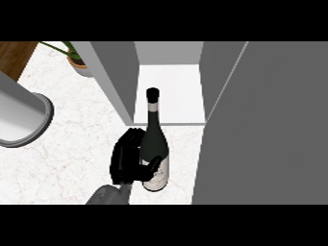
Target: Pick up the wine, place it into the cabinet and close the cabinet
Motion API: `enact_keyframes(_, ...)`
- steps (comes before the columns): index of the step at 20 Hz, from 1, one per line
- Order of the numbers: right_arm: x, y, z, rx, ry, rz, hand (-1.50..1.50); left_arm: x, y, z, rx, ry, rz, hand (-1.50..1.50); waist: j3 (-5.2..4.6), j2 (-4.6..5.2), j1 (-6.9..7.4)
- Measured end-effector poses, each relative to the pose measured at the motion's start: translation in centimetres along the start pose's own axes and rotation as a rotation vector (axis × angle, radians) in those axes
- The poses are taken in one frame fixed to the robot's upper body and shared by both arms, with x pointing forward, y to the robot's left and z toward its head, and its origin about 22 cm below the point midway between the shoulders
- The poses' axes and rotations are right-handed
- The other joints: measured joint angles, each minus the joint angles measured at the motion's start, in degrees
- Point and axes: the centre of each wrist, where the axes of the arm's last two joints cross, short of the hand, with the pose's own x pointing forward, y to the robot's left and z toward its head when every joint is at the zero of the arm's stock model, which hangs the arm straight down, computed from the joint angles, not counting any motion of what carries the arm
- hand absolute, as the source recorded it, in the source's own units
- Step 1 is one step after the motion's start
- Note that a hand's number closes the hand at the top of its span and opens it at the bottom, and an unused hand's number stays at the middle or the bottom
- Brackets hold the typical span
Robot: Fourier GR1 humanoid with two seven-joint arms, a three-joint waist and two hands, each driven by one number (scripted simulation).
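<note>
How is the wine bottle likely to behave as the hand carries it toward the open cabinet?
The wine bottle looks rigid and glassy, so probably slippery and breakable. Tall and narrow-necked, it may tip if set down unevenly. The hand curls round its wide body, which should help steady it.

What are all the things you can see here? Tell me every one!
wine bottle: one, dark green with a pale label, upright in the hand above the counter in front of the cabinet opening.
cabinet: one, grey outside and white inside, open, at the top middle.
cabinet door: one, grey, swung open at the right.
potted plant: one, green leaves in a brownish pot, top left beside the cabinet.
counter: one, white marble.
cylinder: one, grey-white, at the left.
hand: one, black, curled round the bottle; which side is unclear.
</note>
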Motion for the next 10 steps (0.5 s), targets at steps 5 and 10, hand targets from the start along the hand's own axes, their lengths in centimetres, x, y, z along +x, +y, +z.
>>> enact_keyframes(5, -0.2, -0.6, -0.6, 0.000, -0.005, -0.007, -1.50, -0.2, -0.5, -1.5, -0.008, -0.012, -0.007, 1.50, 0.01, 0.03, 0.00)
enact_keyframes(10, -0.6, -1.3, -0.2, -0.006, 0.001, 0.001, -1.50, -0.1, -1.4, -3.1, -0.017, -0.039, -0.013, 1.50, 0.01, 0.02, -0.08)
